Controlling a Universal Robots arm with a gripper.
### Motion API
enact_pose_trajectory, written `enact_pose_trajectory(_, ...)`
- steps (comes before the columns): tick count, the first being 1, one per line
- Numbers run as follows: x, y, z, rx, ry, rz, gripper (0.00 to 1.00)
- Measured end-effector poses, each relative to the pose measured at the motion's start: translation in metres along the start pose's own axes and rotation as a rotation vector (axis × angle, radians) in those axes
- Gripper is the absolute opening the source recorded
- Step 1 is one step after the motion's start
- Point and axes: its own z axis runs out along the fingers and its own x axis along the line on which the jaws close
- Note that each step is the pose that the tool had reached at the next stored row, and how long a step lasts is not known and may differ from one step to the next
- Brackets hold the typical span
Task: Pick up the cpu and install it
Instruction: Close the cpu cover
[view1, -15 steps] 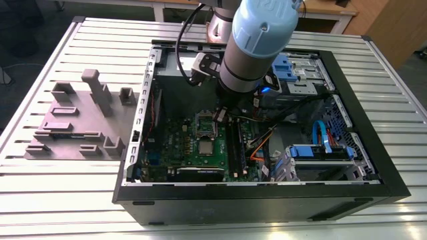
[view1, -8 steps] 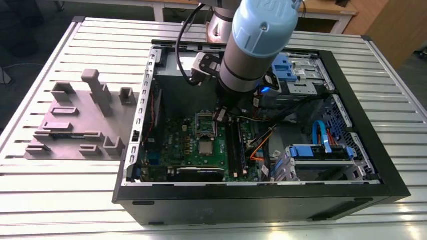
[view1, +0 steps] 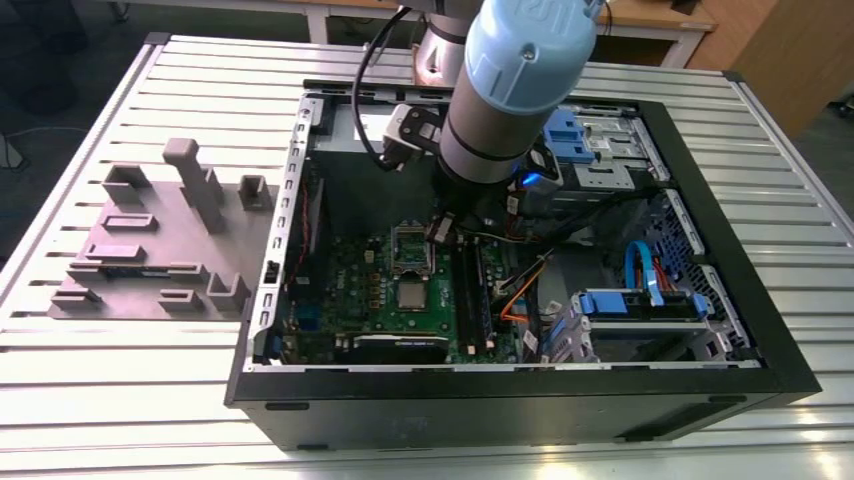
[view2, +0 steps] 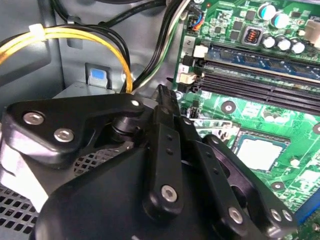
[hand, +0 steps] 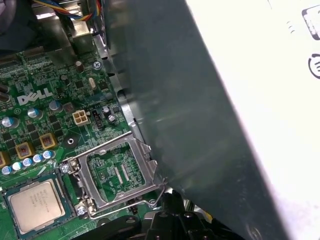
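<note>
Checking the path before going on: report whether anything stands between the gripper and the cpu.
The open metal frame does. The cpu lies flat in the motherboard socket, its top bare; the hinged metal frame is swung open beside it, not over it. The gripper hangs above the board near that frame.

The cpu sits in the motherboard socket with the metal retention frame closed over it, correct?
Not quite. The cpu does sit in the socket, but the retention frame is swung open. It lies beside the cpu, not over it, as the first wrist view shows.
</note>
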Motion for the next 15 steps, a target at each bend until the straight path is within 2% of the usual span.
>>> enact_pose_trajectory(9, -0.0018, 0.0002, 0.0039, 0.0, 0.0001, 0.0, 0.1)
enact_pose_trajectory(15, -0.0019, 0.0003, 0.004, 0.0006, 0.001, 0.001, 0.1)
